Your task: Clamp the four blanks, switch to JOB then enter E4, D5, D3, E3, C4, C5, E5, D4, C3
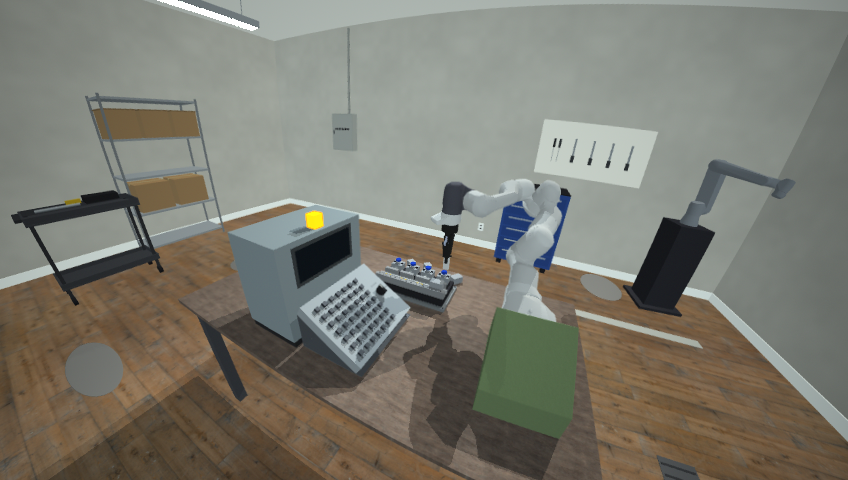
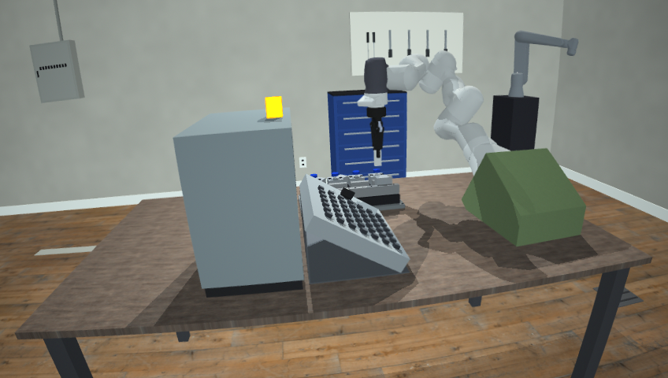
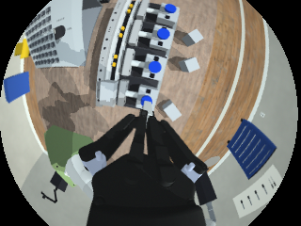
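Observation:
My gripper [image 1: 446,267] [image 2: 377,162] [image 3: 146,106] is shut and empty, its tips just above the nearest station's blue valve knob [image 3: 146,100]; contact cannot be told. The vise fixture [image 1: 416,292] [image 2: 386,189] has four stations in a row. A pale block [image 3: 107,92], apparently a blank, lies on the nearest station's rails. Three loose blanks [image 3: 193,37] [image 3: 189,64] [image 3: 171,110] lie on the table beside the valves. The key panel [image 1: 350,314] [image 2: 356,223] shows no lit key; its selector [image 1: 380,289] [image 2: 346,193] [image 3: 59,32] is black. The amber lamp [image 1: 314,220] [image 2: 273,107] is lit. Station lenses are too small to read.
The grey cabinet [image 1: 270,279] [image 2: 239,205] stands beside the key panel on the table [image 2: 135,267]. A green block [image 1: 528,368] [image 2: 548,220] [image 3: 66,146] stands near the arm's base. The blue drawer cabinet [image 2: 368,140] [image 3: 251,148] is beyond the table.

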`<state>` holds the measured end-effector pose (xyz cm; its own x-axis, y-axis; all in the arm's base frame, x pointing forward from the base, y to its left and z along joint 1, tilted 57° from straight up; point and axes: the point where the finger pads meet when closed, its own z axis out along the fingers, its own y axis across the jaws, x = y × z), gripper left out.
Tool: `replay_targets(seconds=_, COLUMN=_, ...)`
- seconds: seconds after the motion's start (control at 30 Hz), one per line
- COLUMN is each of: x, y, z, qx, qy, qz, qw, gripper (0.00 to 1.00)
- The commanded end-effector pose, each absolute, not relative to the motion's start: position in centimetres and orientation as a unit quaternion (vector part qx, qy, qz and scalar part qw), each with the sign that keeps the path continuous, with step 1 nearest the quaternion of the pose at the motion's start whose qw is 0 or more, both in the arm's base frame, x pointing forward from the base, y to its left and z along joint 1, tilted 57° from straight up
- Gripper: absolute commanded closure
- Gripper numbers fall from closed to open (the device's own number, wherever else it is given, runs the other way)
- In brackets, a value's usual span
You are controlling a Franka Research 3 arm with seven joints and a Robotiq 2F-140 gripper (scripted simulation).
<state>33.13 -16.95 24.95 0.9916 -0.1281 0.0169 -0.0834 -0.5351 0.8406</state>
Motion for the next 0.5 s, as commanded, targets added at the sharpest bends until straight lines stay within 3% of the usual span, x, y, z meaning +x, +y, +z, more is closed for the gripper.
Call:
replay_targets(seconds=0.0, x=33.56, y=-17.46, z=24.51, qx=0.877, qy=-0.060, qz=-0.015, qw=0.477, gripper=1.00)
replay_targets(seconds=0.47, x=33.51, y=-17.95, z=24.19, qx=0.877, qy=-0.060, qz=-0.015, qw=0.477, gripper=1.00)
